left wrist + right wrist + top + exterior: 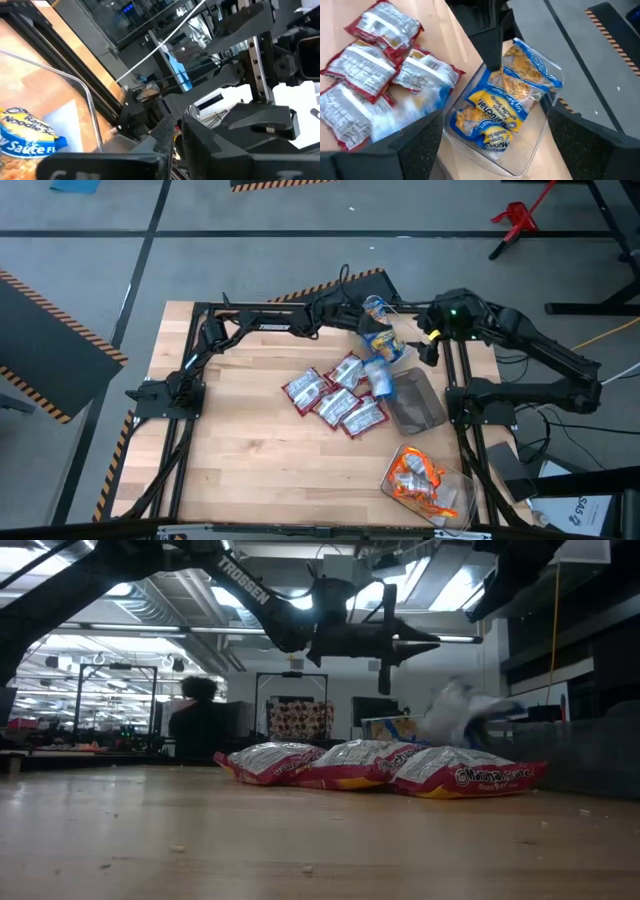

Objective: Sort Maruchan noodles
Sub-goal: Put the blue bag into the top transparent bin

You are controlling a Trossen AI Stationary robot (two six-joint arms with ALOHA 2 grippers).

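Three blue-and-yellow noodle packets (pixel 507 107) lie in a clear tub (pixel 383 330) at the far edge. A fourth blue packet (pixel 380 380) shows blurred over the red pile in the right wrist view (pixel 415 110), and seems off the table in the low view (pixel 460 712). Several red packets (pixel 330 397) lie flat mid-table. Orange packets (pixel 418 477) fill a clear tub near the right corner. My right gripper (pixel 428 352) is open and empty, just right of the blue tub. My left gripper (pixel 352 308) hangs over that tub's far-left side (pixel 491 60).
A dark grey tub (pixel 415 402) sits between the blue tub and the orange tub (pixel 455 498), close to the red pile. Black frame rails (pixel 465 420) run along the table's sides. Bare wood (pixel 250 450) lies left of and nearer than the red pile.
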